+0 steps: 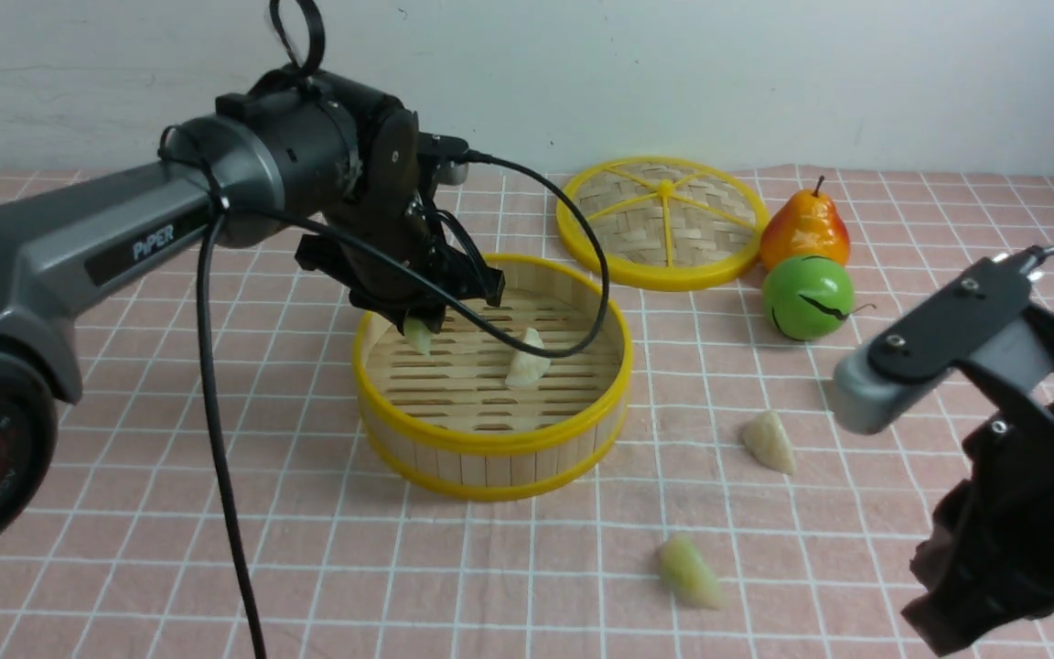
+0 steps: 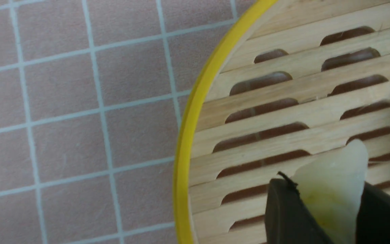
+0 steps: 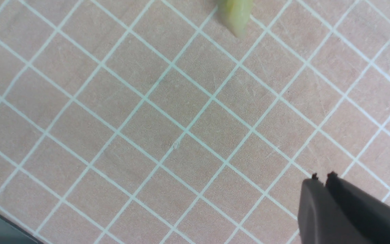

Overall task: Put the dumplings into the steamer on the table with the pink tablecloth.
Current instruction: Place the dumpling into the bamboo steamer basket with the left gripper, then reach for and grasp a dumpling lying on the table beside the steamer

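Left pincer (image 1: 421, 326) grasping a dumpling (image 2: 333, 183) above the steamer (image 1: 490, 441) at centre-left of frame, right pincer (image 3: 323, 178) clenched at lower right

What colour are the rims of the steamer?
Yellow, around the steamer's pale bamboo wall; the front view shows it best.

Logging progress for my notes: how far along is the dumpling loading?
Done: the first dumpling, whitish, lies in the steamer. In hand: the left gripper is shut on a second dumpling above the steamer's floor, not yet released. Left: a whitish dumpling and a green dumpling lie on the pink tablecloth, outside the steamer. The right gripper is shut and empty.
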Robot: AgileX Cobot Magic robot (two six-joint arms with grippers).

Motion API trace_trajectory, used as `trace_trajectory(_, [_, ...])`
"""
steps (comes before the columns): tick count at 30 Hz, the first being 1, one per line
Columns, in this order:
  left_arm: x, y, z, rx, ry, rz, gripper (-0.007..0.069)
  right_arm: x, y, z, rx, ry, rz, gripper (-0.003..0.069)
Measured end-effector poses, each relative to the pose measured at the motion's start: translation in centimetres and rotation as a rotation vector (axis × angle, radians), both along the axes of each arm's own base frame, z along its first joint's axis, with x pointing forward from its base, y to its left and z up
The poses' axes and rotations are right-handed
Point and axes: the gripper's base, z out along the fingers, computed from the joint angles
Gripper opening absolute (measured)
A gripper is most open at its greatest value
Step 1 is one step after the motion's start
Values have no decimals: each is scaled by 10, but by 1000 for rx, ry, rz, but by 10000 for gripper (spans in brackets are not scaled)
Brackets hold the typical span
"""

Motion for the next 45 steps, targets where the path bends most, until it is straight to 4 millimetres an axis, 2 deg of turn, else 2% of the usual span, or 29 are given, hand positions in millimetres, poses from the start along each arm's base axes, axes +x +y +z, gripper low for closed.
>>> trace_trajectory(4, [4, -2, -14, 3, 12, -3, 213, 12, 8, -15, -25, 37, 0, 58])
trace_trajectory(9, [5, -3, -20, 7, 21, -3, 312, 22, 15, -27, -34, 51, 0, 103])
trace_trajectory(10, [5, -3, -20, 9, 25, -3, 362, 26, 17, -31, -33, 49, 1, 136])
trace_trajectory(13, [2, -1, -18, 22, 50, 2, 412, 31, 21, -36, -28, 42, 1, 211])
trace_trajectory(14, [2, -1, -15, 25, 57, 4, 417, 32, 22, -37, -25, 38, 1, 234])
trace_trajectory(18, [-6, 3, 17, 35, 65, 16, 427, 39, 26, -39, 3, -4, 1, 331])
trace_trajectory(19, [-11, 6, 43, 24, 39, 22, 423, 43, 29, -41, 18, -26, 1, 371])
trace_trajectory(22, [-32, 14, 108, -34, -60, 27, 383, 54, 36, -45, 36, -52, 1, 429])
trace_trajectory(24, [-50, 19, 141, -78, -101, 24, 336, 62, 43, -49, 48, -59, -1, 451])
trace_trajectory(27, [-80, 31, 182, -107, -152, 8, 221, 80, 55, -63, 49, -41, -6, 466])
trace_trajectory(28, [-86, 34, 190, -107, -159, 5, 190, 85, 59, -67, 50, -35, -8, 467])
trace_trajectory(31, [-105, 42, 207, -108, -172, 6, 86, 98, 68, -88, 29, 8, -12, 469])
trace_trajectory(33, [-112, 45, 211, -105, -169, 6, 54, 103, 71, -96, 20, 20, -12, 468])
trace_trajectory(35, [-131, 53, 216, -94, -144, 9, -14, 112, 77, -120, -10, 66, -14, 468])
trace_trajectory(40, [-153, 63, 213, -82, -115, 10, -13, 117, 81, -147, -45, 122, -17, 456])
trace_trajectory(44, [-180, 76, 202, -56, -78, 17, -13, 118, 83, -150, -42, 129, -21, 296])
trace_trajectory(45, [-182, 76, 199, -51, -70, 17, -13, 118, 83, -150, -41, 129, -21, 277])
